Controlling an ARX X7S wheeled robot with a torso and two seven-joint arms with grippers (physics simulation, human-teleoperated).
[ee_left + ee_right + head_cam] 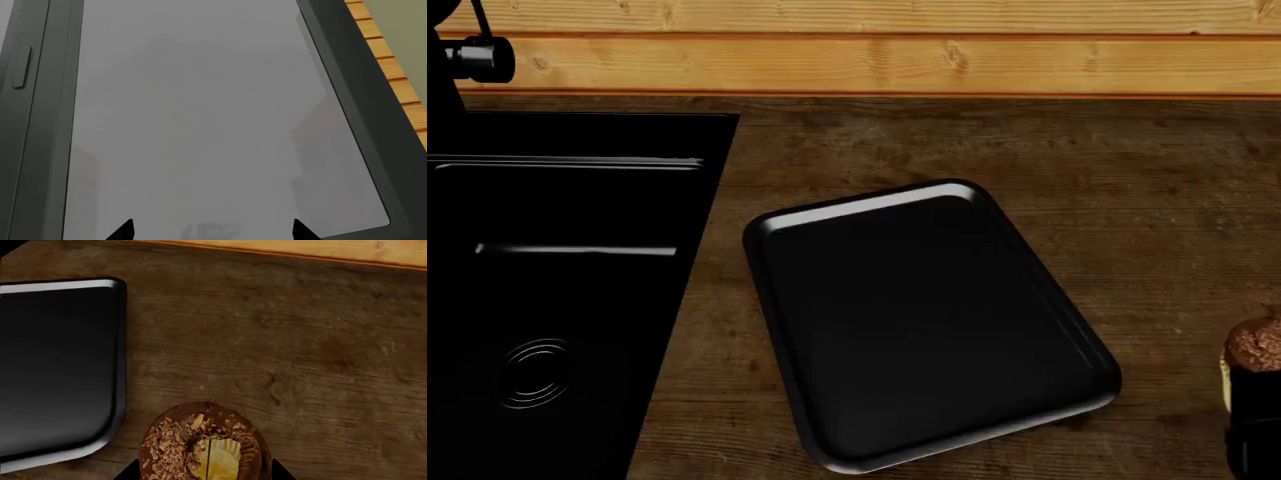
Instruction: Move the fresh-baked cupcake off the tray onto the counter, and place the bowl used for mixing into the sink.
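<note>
Pale pine wall boards [894, 50] with knots run across the twelve o'clock side of the head view, lit warm and even. The left wrist view shows a dark grey window frame [40, 120] around frosted grey glass [200, 125], with a handle [21, 67] at nine o'clock
</note>
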